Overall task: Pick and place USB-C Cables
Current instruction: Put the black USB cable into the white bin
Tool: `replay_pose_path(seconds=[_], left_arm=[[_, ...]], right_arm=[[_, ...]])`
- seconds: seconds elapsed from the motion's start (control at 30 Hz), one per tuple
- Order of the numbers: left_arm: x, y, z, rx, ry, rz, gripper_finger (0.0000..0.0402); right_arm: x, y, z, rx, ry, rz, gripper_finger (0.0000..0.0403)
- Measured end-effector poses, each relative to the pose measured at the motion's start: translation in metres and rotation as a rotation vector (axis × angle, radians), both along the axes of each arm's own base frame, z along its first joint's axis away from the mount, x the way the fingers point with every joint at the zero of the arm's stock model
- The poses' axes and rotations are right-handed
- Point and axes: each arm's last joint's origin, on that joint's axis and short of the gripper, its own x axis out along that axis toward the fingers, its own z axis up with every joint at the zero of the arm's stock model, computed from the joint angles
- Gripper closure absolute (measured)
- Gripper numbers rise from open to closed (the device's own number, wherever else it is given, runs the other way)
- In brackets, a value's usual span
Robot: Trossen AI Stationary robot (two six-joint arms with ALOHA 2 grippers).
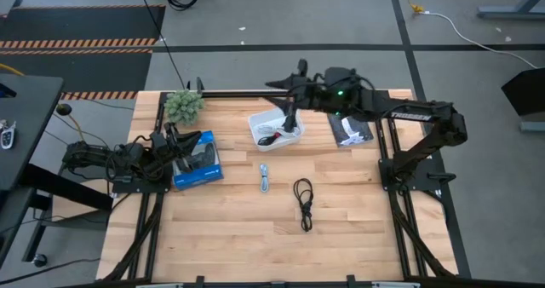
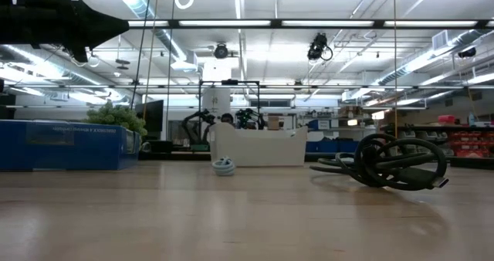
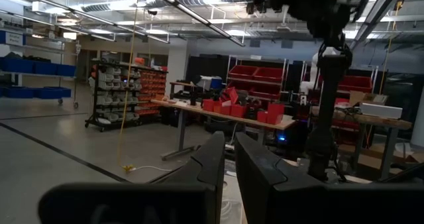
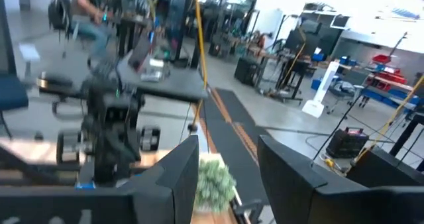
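In the high view, a pale blue-grey cable (image 1: 265,179) lies coiled on the table's middle. A black cable (image 1: 303,203) lies coiled beside it, toward the right. A dark cable with a red band (image 1: 269,135) lies inside the white tray (image 1: 255,120). A white cable lies in there too. My right gripper (image 1: 289,116) (image 4: 228,154) hangs above the tray, open and holding nothing. My left gripper (image 1: 181,143) (image 3: 230,148) rests shut at the table's left edge, by the blue box (image 1: 197,162). The low view shows the black cable (image 2: 400,164) and the pale one (image 2: 224,167) lying on the wood.
A small green plant (image 1: 183,106) stands at the far left corner. A dark flat packet (image 1: 351,129) lies right of the tray, under the right arm. The low view shows the tray (image 2: 258,147) behind the cables and the blue box (image 2: 62,145) at left. The near half of the table is bare wood.
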Motion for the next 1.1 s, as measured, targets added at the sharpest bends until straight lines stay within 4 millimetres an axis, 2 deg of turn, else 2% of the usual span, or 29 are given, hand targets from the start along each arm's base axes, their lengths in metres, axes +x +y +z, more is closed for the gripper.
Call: replay_pose_path(seconds=[0.27, 0.6, 0.77, 1.1], left_arm=[[0.0, 0.0, 0.0, 0.0, 0.001, 0.0, 0.0358], [0.0, 0.0, 0.0, 0.0, 0.0, 0.0, 0.0358], [0.0, 0.0, 0.0, 0.0, 0.0, 0.0, 0.0358], [0.0, 0.0, 0.0, 0.0, 0.0, 0.0, 0.0358]], right_arm=[[-0.025, 0.004, 0.03, 0.14, -0.085, -0.02, 0.0243], [-0.041, 0.013, 0.047, 0.219, 0.029, -0.016, 0.0243], [-0.045, 0.017, 0.043, 0.246, 0.129, -0.007, 0.0243], [-0.051, 0.024, 0.019, 0.392, 0.376, 0.104, 0.0243]])
